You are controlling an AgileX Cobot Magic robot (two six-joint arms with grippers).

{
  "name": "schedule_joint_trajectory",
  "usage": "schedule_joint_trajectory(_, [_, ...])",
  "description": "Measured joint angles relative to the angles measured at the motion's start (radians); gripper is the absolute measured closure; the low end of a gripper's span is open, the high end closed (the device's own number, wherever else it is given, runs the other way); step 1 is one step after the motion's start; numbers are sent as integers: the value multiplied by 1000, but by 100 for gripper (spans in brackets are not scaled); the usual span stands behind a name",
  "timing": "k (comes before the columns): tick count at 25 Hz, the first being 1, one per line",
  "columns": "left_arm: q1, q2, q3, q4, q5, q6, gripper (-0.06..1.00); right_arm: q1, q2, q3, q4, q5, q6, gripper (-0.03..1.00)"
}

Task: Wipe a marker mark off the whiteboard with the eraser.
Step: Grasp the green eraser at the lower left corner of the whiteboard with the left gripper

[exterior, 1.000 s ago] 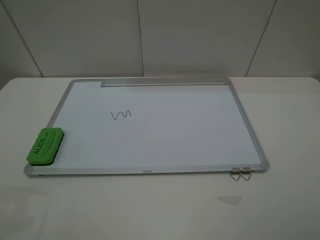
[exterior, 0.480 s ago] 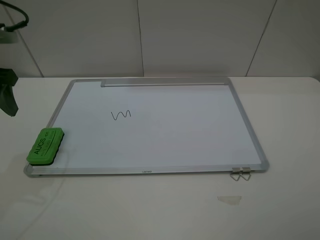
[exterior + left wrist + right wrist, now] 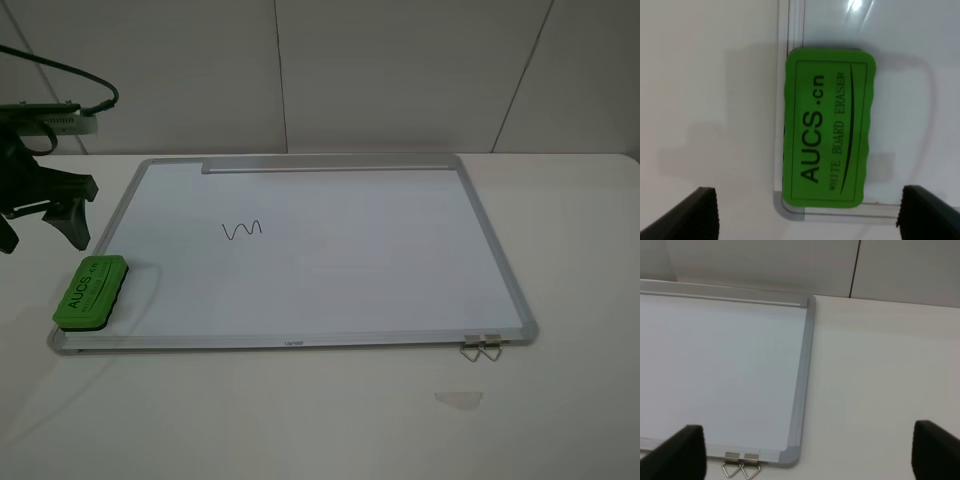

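The whiteboard (image 3: 350, 270) lies flat on the table, its silver tray strip (image 3: 325, 166) along the far edge. A small black zigzag marker mark (image 3: 242, 230) sits on its left half. The green eraser (image 3: 90, 292) rests on the board's near left corner, partly over the frame. My left gripper (image 3: 40, 225) hangs open above and just behind the eraser, apart from it. In the left wrist view the eraser (image 3: 827, 135) lies between the spread fingers of the left gripper (image 3: 807, 202). My right gripper (image 3: 810, 450) is open, held back from the board and facing its right edge (image 3: 802, 390), out of the exterior view.
Two metal hanger clips (image 3: 482, 348) stick out from the board's near right corner, also seen as clips (image 3: 742, 469) by the right wrist. A small clear scrap (image 3: 460, 400) lies on the white table in front. A panelled wall stands behind.
My left arm came in from the left edge and moved right, now hanging near the eraser. Eraser, board and mark have not moved.
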Motion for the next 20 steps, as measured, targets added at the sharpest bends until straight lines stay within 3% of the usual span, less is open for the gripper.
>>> schedule_joint_trajectory(20, [0,204,0,-48,-118,49,21,0,0,0,0,0,0,15])
